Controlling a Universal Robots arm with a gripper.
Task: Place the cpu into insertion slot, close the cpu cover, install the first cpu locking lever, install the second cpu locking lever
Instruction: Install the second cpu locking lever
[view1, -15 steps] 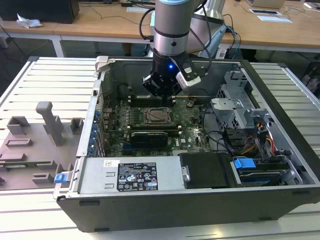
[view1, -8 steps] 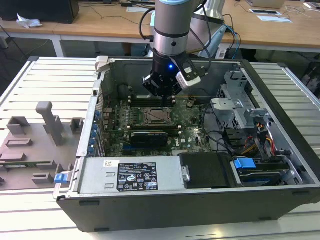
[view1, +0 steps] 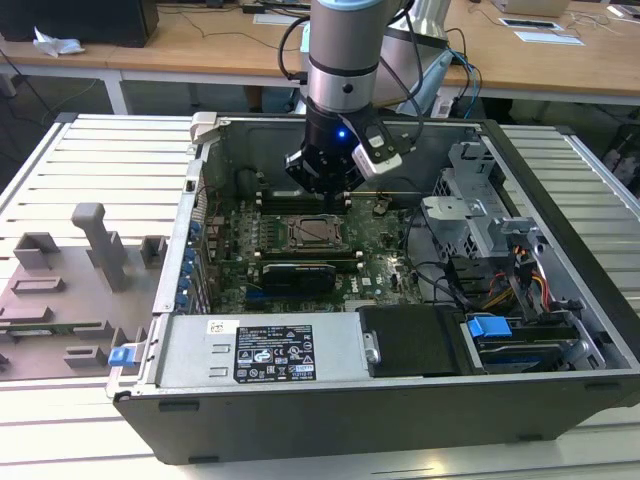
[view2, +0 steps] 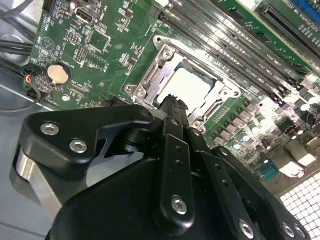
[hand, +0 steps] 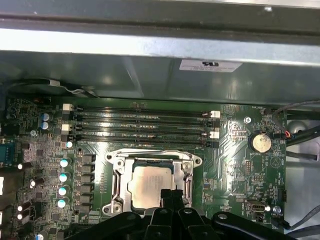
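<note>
**Exterior view: chip seated, frame down, hand above the socket**

Exterior view gives us an open computer case (view1: 560, 300) lying on a slatted desk (view1: 90, 160), with the arm coming down from the upper centre of the frame. Our hand (view1: 322, 192) hangs inside the case, just above the green motherboard (view1: 380, 250) and just beyond the insertion slot (view1: 316, 235) at the frame's centre. A grey fixture block (view1: 100, 245) stands on the desk at the left of the frame.

Both wrist views put us close over the socket. We see the cpu (hand: 150, 185) lying flat in the insertion slot, its silver-grey top pale in the square window of the cpu cover (hand: 120, 177), which lies down around the chip. In the second wrist view the same chip (view2: 192, 85) sits at the upper centre of the frame, with the cover's silvery rim (view2: 150, 75) around it. Our black fingers (view2: 172, 107) come together into a narrow tip right at the near edge of the socket frame; they look pressed together with nothing between them. We cannot tell whether the tip touches the metal.

Long memory slots (hand: 142, 125) run just beyond the socket in the first wrist view, and a round coin battery (hand: 261, 143) sits at the right of that frame.
</note>
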